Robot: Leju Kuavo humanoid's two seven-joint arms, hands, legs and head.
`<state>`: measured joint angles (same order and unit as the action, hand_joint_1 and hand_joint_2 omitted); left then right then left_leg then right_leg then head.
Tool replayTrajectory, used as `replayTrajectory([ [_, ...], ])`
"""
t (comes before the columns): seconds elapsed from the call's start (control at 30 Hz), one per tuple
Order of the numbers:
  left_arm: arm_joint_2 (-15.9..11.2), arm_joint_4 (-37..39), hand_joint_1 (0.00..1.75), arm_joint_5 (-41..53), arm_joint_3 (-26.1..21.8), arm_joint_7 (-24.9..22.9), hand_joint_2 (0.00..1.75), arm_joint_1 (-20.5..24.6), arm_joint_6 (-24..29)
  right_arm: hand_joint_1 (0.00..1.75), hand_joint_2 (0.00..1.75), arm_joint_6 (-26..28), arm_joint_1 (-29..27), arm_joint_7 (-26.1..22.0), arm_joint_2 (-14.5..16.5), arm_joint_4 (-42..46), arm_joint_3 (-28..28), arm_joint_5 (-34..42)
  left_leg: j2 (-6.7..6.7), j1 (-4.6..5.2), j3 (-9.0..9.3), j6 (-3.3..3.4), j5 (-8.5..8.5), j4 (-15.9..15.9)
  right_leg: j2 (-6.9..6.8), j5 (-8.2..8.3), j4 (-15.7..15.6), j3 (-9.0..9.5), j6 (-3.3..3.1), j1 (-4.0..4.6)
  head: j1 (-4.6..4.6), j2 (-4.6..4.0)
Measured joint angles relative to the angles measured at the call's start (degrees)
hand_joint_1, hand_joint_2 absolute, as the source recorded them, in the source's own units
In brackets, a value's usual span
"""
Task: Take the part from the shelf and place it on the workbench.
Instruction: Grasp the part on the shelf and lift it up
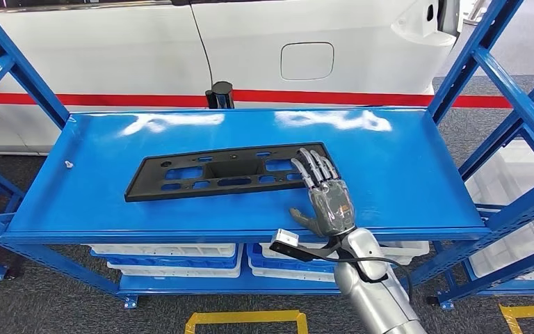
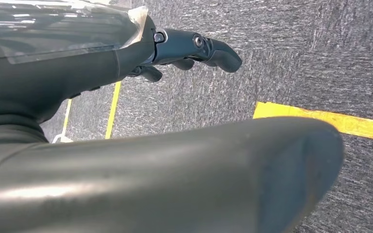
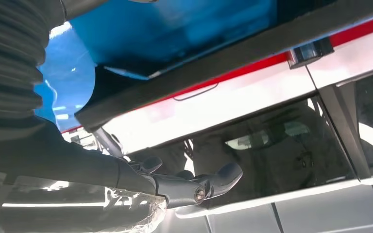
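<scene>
The part (image 1: pixel 222 172) is a long flat black plastic panel with several cut-outs, lying on the blue top shelf (image 1: pixel 403 174). My right hand (image 1: pixel 327 195) reaches in from below. Its fingers are stretched out flat over the panel's right end, and the thumb is spread to the side above the bare shelf. In the right wrist view the right hand (image 3: pixel 175 187) has nothing between its fingers, and the part's dark edge (image 3: pixel 223 63) runs across in front of the shelf (image 3: pixel 175 29). My left hand (image 2: pixel 189 48) hangs over the grey floor, fingers loosely extended and empty.
Blue uprights (image 1: pixel 473 62) frame the shelf on both sides. A white car body (image 1: pixel 306 49) stands close behind it. White bins (image 1: pixel 174 254) sit on the lower shelf. A small white item (image 1: pixel 69 164) lies at the shelf's left end. Yellow tape (image 1: pixel 247 320) marks the floor.
</scene>
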<state>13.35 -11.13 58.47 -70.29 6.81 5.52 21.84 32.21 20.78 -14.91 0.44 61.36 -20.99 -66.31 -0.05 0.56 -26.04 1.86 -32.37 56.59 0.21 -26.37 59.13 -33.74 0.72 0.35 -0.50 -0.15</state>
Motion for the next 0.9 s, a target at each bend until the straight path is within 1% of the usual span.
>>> replayTrajectory([
  [0.33, -0.11, 0.0, 0.0, 0.34, 1.41, 0.6, 0.0, 0.01, -0.37, 0.0, 1.75, 2.28, 5.56, 1.45, 1.61, -9.48, -0.06, -2.19, 0.01, 0.0, 0.08, 0.0, 0.01, 0.0, 0.0, 0.0, 0.0, 0.06, 0.0, 0.0, 0.0, 0.0],
  [0.63, -0.13, 0.0, 0.0, 0.35, 1.91, 0.94, 0.0, 0.02, -0.87, 0.0, 1.75, 2.76, 8.96, 1.61, 2.76, -14.46, -0.06, -2.9, 0.05, 0.01, 0.1, 0.0, 0.0, 0.0, 0.01, 0.0, 0.0, 0.08, 0.0, 0.0, -0.01, 0.0],
  [0.9, -0.13, 0.0, 0.0, 0.34, 2.18, 0.97, 0.0, 0.02, -0.87, 0.0, 1.75, 3.55, 10.86, 1.53, 3.66, -17.57, -0.06, -3.79, 0.05, 0.0, 0.12, 0.0, 0.0, 0.0, 0.02, 0.0, 0.0, 0.09, 0.0, 0.0, 0.0, 0.0],
])
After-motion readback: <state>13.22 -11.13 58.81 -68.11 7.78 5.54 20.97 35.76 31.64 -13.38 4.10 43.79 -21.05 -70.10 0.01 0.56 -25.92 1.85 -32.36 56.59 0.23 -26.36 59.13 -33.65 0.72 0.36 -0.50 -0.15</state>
